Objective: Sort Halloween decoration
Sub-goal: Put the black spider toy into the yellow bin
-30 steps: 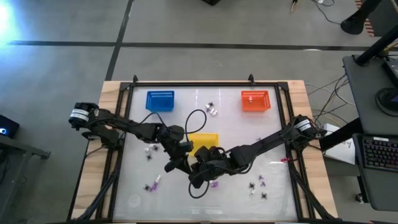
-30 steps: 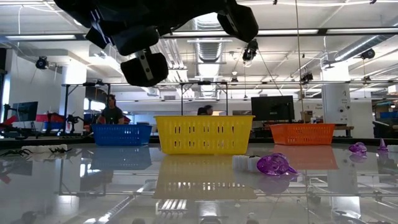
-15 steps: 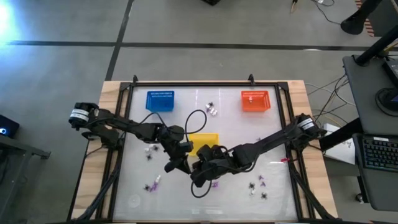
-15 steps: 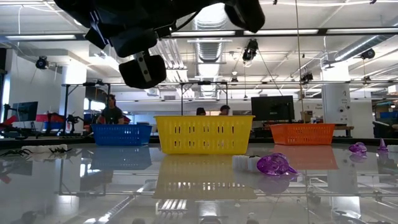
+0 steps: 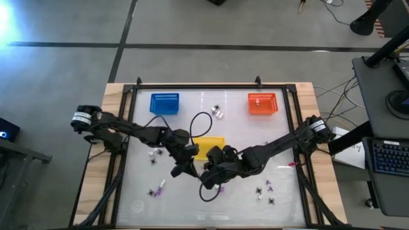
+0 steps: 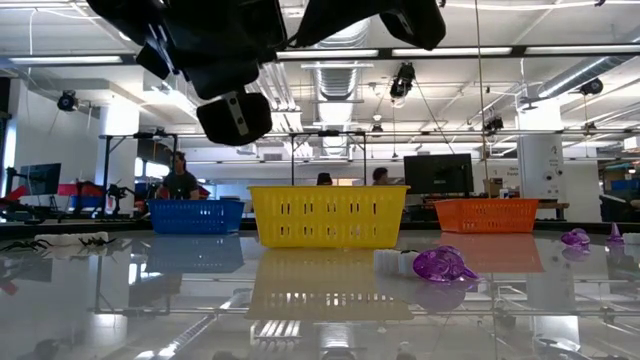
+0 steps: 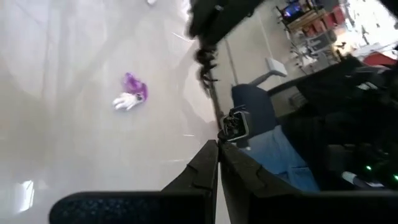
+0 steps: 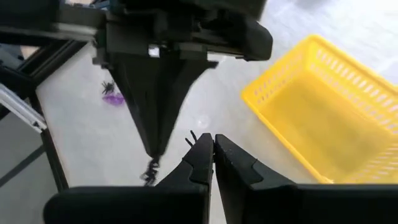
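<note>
Evidently both arms have met over the middle of the table (image 5: 243, 128). The left gripper (image 5: 181, 168) and the right gripper (image 5: 208, 181) hover tip to tip, just in front of the yellow basket (image 5: 209, 142). Both have their fingers pressed fully together, and both hang above the surface rather than resting on it, as the low view shows.

In the right wrist view a small black spider (image 8: 149, 173) dangles right at the point of the left gripper. I cannot tell whether it is pinched there or merely lies on the table behind the tip. If it is held, the closed fingers make sense, since so thin a leg needs them nearly touching. The basket sits just beyond the right gripper, so the pairing reads as a hand-over or a carry toward a bin.

The rest of the decoration lies loose on the table. A purple-and-white piece (image 7: 130, 99) lies ahead of the left gripper, a purple bit (image 5: 222, 189) is just beside the right gripper, and a small cluster (image 5: 265, 189) sits farther out on the right gripper's side. The blue basket (image 5: 164, 104) and orange basket (image 5: 262, 103) stand well apart from both grippers, on the far side of the yellow basket, presumably one bin per kind.

By my judgement the sorting is at an early stage.
</note>
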You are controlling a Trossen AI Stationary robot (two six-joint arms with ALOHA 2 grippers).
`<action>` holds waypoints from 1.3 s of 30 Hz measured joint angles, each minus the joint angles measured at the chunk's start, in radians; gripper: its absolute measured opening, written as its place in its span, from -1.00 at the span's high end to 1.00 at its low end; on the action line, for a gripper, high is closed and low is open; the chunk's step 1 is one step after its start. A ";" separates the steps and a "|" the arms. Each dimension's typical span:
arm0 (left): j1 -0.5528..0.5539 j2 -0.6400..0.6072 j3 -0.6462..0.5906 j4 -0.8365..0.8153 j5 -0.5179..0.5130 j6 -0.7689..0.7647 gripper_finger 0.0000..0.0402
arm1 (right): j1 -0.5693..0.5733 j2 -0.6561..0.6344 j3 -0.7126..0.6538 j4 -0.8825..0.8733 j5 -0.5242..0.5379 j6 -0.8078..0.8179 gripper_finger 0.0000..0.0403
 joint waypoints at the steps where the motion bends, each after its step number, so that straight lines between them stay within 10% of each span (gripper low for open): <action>1: 0.000 0.011 0.000 -0.002 -0.002 -0.001 1.00 | 0.000 0.000 0.000 0.000 0.000 0.000 0.96; 39: -0.122 0.196 0.142 -0.056 -0.140 0.035 1.00 | 0.004 -0.043 0.000 -0.085 0.018 0.063 0.96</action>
